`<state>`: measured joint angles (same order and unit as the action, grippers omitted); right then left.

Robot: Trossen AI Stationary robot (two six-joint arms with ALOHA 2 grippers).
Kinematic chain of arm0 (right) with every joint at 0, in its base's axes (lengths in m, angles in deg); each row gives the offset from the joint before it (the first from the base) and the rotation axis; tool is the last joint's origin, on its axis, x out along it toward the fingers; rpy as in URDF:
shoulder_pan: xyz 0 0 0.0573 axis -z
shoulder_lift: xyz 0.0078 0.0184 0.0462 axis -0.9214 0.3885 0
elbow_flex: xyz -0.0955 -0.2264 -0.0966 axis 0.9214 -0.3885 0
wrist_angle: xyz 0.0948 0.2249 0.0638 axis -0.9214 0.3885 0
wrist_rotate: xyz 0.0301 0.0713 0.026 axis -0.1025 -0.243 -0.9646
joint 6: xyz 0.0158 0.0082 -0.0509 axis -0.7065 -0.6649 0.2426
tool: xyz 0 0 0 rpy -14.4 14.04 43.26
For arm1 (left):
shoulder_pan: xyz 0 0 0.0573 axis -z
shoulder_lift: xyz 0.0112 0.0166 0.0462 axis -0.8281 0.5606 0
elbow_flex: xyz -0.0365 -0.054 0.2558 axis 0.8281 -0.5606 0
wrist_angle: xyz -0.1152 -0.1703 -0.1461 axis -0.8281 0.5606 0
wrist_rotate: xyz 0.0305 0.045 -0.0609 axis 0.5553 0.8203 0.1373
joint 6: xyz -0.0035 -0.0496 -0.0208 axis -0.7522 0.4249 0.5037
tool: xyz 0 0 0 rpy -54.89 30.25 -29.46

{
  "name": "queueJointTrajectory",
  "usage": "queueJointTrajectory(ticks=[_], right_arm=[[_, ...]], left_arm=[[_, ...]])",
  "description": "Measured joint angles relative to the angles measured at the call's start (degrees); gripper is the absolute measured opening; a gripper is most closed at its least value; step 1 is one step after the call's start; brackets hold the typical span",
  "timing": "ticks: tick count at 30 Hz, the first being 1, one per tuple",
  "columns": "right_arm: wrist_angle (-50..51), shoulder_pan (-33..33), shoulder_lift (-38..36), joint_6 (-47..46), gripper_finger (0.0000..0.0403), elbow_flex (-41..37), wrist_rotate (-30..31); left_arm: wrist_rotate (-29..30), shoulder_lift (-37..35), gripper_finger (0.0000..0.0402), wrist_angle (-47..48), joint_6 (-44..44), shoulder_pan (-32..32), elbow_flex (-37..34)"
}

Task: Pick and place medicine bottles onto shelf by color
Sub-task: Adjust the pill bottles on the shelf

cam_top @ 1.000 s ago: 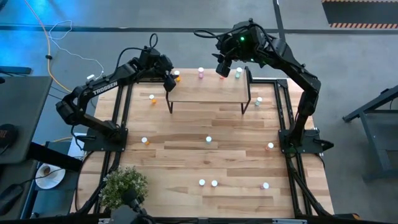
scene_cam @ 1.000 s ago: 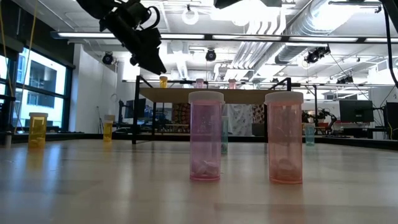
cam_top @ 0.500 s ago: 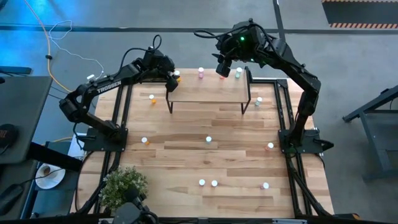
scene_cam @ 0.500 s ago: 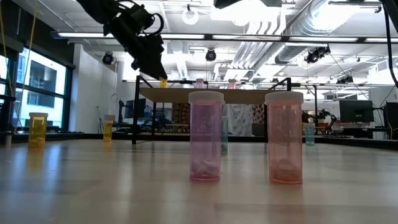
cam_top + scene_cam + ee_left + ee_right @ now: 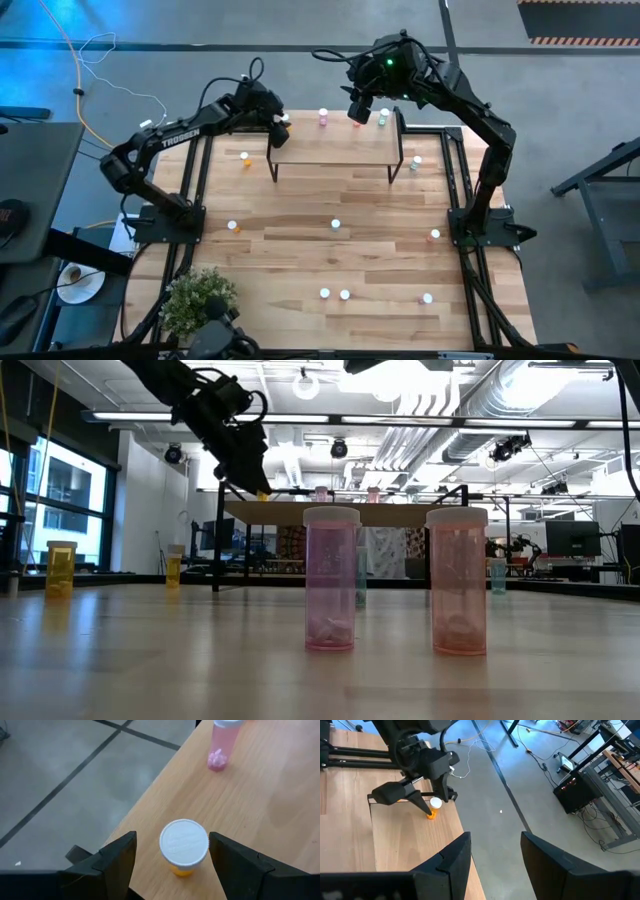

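Note:
The light-wood shelf (image 5: pixel 335 150) stands at the table's far side. On its far edge stand an orange bottle (image 5: pixel 285 120), a pink one (image 5: pixel 323 117), a reddish one (image 5: pixel 357 121) and a pale green one (image 5: pixel 382 118). My left gripper (image 5: pixel 172 852) is open at the shelf's far left corner. Its fingers stand on either side of the white-capped orange bottle (image 5: pixel 183 844), with a gap on one side only. That bottle rests upright on its base on the shelf top. My right gripper (image 5: pixel 495 852) hangs open above the shelf's far right part, with nothing between its fingers.
Loose bottles stand around the tabletop: an orange one (image 5: pixel 245 158) left of the shelf, a green one (image 5: pixel 416 160) to its right, and several nearer the front, among them two pink ones (image 5: pixel 331 593) (image 5: pixel 457 595). A potted plant (image 5: pixel 198 297) sits at the near left corner.
My left gripper has come down and moved toward the shelf's far left corner, bringing its open fingers to either side of the orange bottle. The bottle has stayed where it stood.

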<state>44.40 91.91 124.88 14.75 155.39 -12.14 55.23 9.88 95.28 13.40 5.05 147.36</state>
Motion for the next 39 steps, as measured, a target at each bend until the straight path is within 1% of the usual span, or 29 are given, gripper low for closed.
queueJointTrajectory(ticks=[5, 7, 17, 25, 29, 34, 39], right_arm=[[-0.02, 0.0, 0.0, 0.0, 0.0165, -0.01, 0.0], [-0.02, 0.0, 0.0, 0.0, 0.0165, -0.02, 0.0], [-0.02, 0.0, 0.0, 0.02, 0.0165, -0.02, 0.01], [-0.02, 0.01, 0.0, 0.02, 0.0165, -0.02, 0.01], [-0.02, 0.02, 0.0, 0.02, 0.0165, -0.02, 0.02], [-0.02, 0.01, 0.0, 0.02, 0.0165, -0.02, 0.02], [-0.02, 0.02, 0.0, 0.04, 0.0165, -0.02, 0.02]], left_arm=[[-0.01, 0.18, 0.0235, -0.07, -0.01, 0.0, 0.0], [0.2, 0.19, 0.0229, -0.07, -0.03, 0.0, 0.0], [0.37, 0.17, 0.0154, -1.62, -1.1, -0.11, 0.0], [-0.07, 0.17, 0.0118, -2.74, -1.1, -0.09, 0.0], [-0.07, 0.17, 0.0111, -2.74, -1.1, -0.09, 0.0], [-0.09, 0.17, 0.0113, -2.79, -1.08, -0.09, 0.0], [-0.21, 0.17, 0.0113, -5.6, 0.22, -0.09, 0.0]])
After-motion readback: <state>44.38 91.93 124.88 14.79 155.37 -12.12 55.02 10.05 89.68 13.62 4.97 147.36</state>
